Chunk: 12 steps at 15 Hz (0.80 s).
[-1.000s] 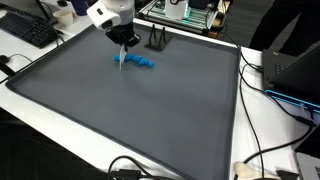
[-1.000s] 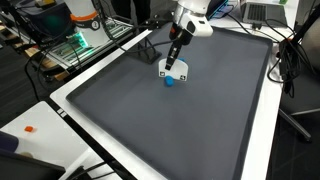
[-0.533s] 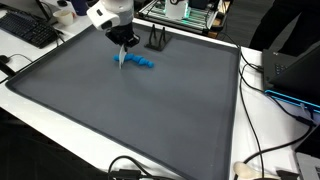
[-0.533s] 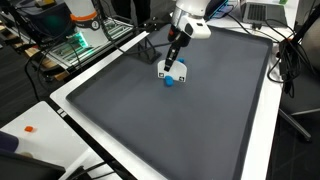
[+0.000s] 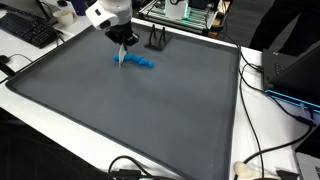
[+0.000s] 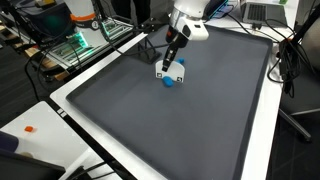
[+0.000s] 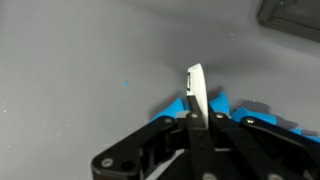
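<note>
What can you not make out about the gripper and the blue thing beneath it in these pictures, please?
What the blue object is: too small in both exterior views; in the wrist view the gripper covers most of it.
Whether the white piece in the shut jaws joins it: hidden by the fingers, wrist view.
Whether it rests on the grey mat: blurred, wrist view.

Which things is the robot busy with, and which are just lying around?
Busy with:
- pincer, shut on a white strip
- blue thing, right next to the strip

Just lying around:
- keyboard
- black stand
- small orange thing
</note>
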Each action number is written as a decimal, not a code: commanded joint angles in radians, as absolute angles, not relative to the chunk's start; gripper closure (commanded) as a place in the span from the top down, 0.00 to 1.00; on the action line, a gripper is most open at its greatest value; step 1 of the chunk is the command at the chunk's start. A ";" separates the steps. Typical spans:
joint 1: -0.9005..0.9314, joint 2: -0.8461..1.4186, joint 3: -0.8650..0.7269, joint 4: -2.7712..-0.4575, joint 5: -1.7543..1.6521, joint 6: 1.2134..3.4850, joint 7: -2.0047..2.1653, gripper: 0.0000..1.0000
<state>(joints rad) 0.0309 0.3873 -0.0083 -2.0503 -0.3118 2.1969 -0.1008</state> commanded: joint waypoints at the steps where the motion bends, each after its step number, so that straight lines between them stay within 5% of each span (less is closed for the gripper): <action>1: 0.010 0.388 -0.005 -2.087 -0.281 2.169 -0.143 0.01; 12: -0.004 0.355 0.000 -2.087 -0.238 2.125 -0.174 0.01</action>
<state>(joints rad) 0.0140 0.3820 -0.0080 -2.0529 -0.2730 2.1362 -0.1508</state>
